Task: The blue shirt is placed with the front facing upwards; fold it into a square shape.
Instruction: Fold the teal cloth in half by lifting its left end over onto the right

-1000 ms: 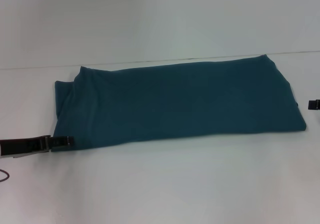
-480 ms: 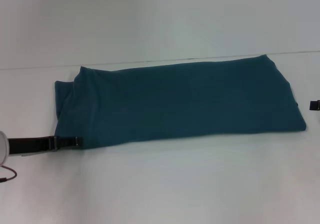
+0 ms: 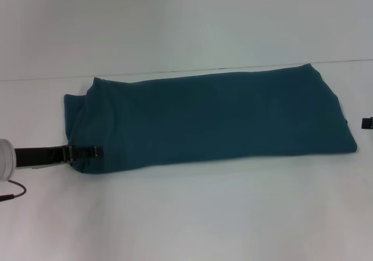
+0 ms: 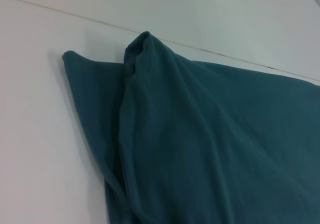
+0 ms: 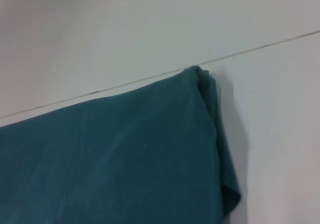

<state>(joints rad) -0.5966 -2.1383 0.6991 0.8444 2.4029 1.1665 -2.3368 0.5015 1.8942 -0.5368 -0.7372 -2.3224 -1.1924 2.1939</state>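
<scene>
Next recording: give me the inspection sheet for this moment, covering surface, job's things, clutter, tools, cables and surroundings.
Surface: white table, with a thin seam line running along its far side.
Job's things: blue shirt lies flat as a long folded band, plain side up, no lettering showing; its left end is bunched into ridges, its right end has stacked edges.
Clutter: nothing seen.
Tools: left tool low at the shirt's near left corner, tip over the cloth edge; right tool at the head view's right edge, beside the shirt's right end and apart from it.
Cables: a thin dark cable loops below the left arm.
Surroundings: nothing seen.
</scene>
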